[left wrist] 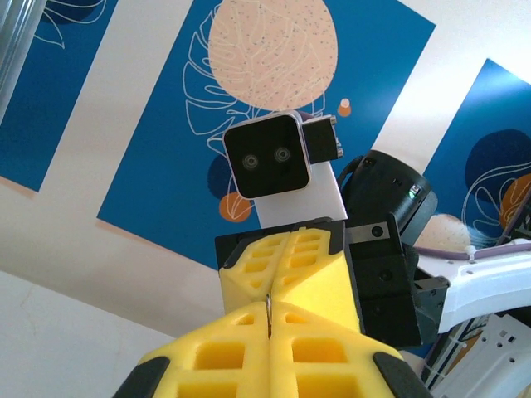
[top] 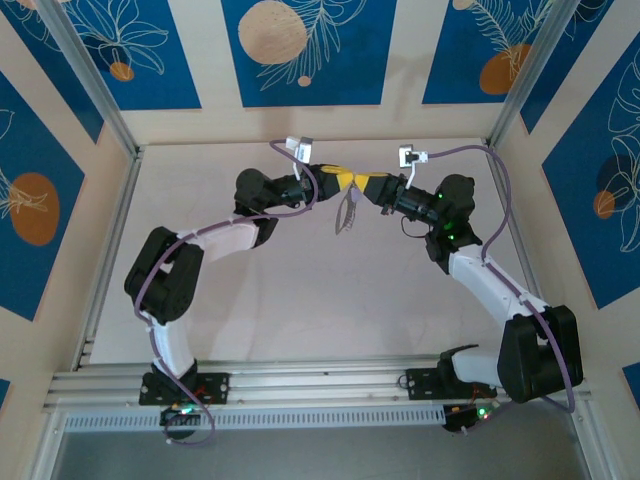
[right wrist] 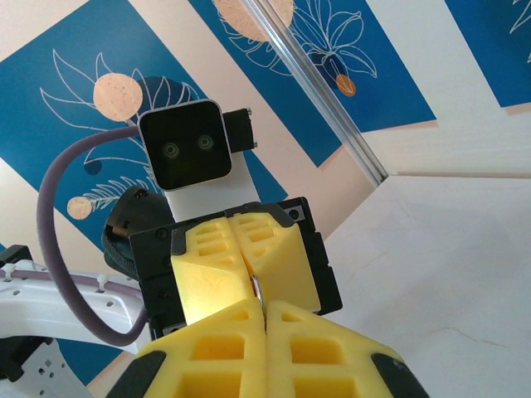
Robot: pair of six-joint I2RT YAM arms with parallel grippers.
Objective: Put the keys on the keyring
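Observation:
High over the middle of the table, my left gripper (top: 349,180) and right gripper (top: 369,185) meet tip to tip. Both are shut on the same thin dark metal sliver, the keyring's edge (left wrist: 269,308), which also shows as the keyring (right wrist: 258,288) between the yellow pads. A bunch of small silver keys (top: 345,213) hangs from it below the fingertips. In the left wrist view my left gripper (left wrist: 270,317) faces the right gripper's pads (left wrist: 311,265). In the right wrist view my right gripper (right wrist: 264,305) faces the left gripper's pads (right wrist: 211,278). I cannot pick out the lilac-headed key.
The pale table (top: 300,300) lies below, boxed in by aluminium frame posts (top: 90,80) and blue-patterned walls. A rail (top: 320,385) runs along the near edge by the arm bases. Purple cables (top: 470,150) loop off each wrist.

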